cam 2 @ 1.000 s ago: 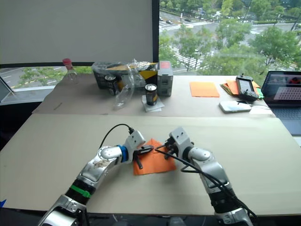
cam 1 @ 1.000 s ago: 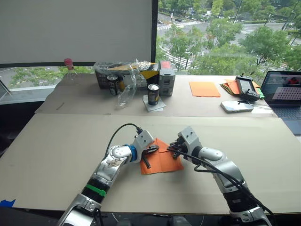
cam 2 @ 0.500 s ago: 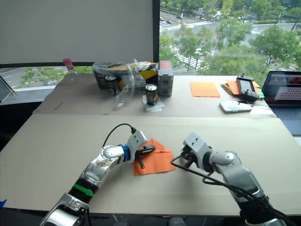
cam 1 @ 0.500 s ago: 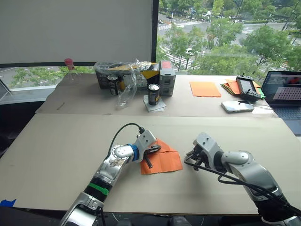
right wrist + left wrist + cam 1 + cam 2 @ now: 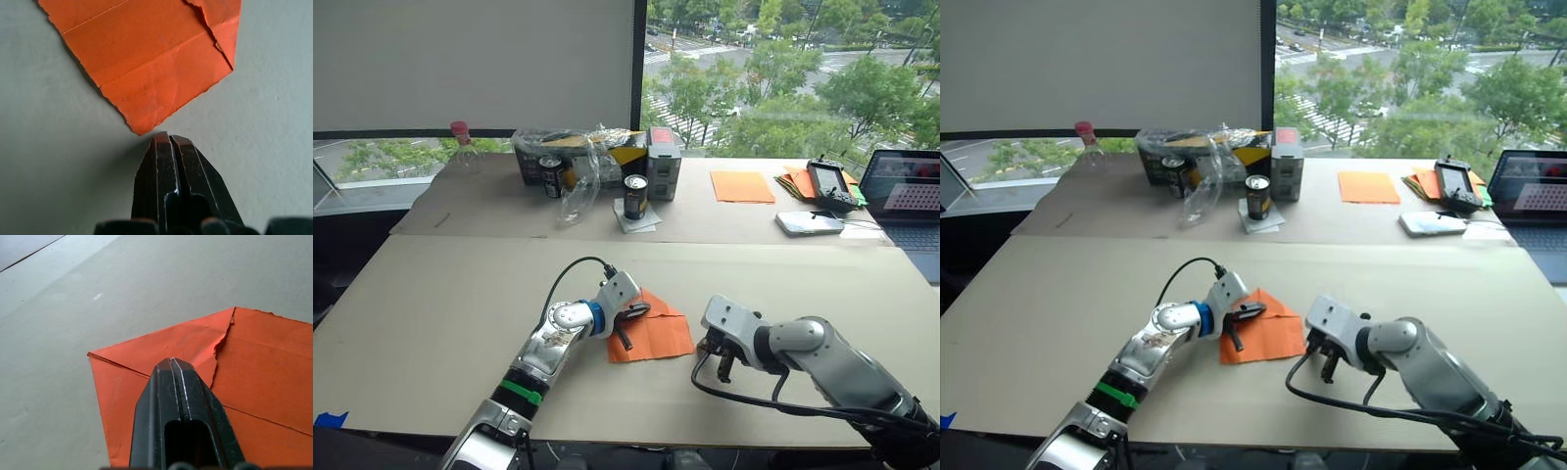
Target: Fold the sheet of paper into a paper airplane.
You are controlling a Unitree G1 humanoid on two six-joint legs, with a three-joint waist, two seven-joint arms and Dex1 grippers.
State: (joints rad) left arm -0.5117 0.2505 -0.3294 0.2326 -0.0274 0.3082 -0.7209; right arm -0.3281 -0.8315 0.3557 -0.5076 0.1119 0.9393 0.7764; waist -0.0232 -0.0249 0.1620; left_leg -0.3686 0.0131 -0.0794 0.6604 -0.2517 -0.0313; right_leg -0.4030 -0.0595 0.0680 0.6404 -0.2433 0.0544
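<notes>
The sheet of paper lies flat on the near table, bright orange, creased, with two top corners folded in to a point and a torn edge along one flap. My left gripper is shut and rests on the paper's left part, its fingertips lying over the folded flap. My right gripper is shut and sits just off the paper's near right corner, apart from it by a narrow gap, with nothing between its fingers.
On the far table stand two cans, a grey box, a plastic bag over a carton and a bottle. At far right lie a smooth orange sheet, a paper stack, a controller and a laptop.
My right gripper has come off the paper's right edge, moving right and then nearer, down to its near right corner. The left gripper and the paper stayed put.
</notes>
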